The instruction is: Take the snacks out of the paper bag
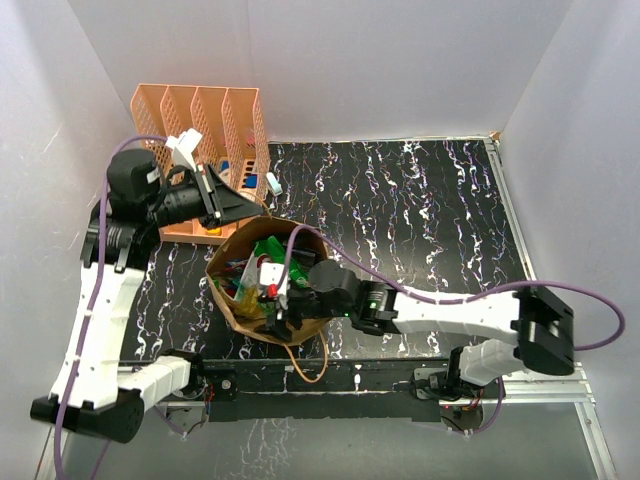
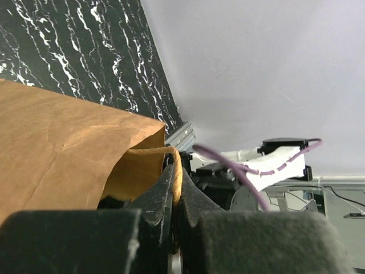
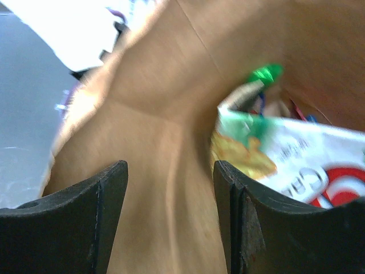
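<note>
Right gripper (image 3: 170, 168): is poking into the mouth of the paper bag (image 1: 245, 315), fingers apart, holding nothing.
Paper bag: is standing open on the worktop (image 1: 420, 200), near the middle; thin and floppy, easy to tip.
Snacks (image 3: 296, 151): are lying inside the bag; light, shiny, slippery, crinkly. Pinching a flat edge looks better than the puffy middle.
Left gripper (image 2: 175, 178): is squeezing together on the bag's handle (image 2: 149, 150) at the far rim.
</note>
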Controlling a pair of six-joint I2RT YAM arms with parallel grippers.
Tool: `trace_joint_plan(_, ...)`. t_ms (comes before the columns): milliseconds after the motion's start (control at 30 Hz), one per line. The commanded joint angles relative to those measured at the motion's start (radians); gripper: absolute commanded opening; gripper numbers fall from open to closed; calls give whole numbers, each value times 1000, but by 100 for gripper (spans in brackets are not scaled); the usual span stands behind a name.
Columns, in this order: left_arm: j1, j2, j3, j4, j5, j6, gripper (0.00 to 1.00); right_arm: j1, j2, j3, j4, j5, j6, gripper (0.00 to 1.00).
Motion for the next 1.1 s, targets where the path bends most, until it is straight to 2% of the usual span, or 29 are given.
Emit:
trace_joint_plan(0,0,-92,-95,151,79,-141,0,-5,-163,-54,-54,190,-20,65)
trace_joint_plan(133,0,-134,-158,177,100,-180,0,-5,-254,-96,-123,197,-35,66)
trace_joint_plan(267,0,-161,-180,204,107,-214,0,-6,-286,-106,-146,274,-23,66)
trace_joint_plan(600,-1,-185,-195,236,117,-249,0,-7,-100,1,-68,537,-32,70)
trace_joint_plan(900,-1,-196,-195,211,138,-236,0,-6,-25,52,-60,613,-56,80)
trace_joint_plan(1067,-1,-185,-188,186,148,-211,0,-5,-80,40,-99,612,-21,83)
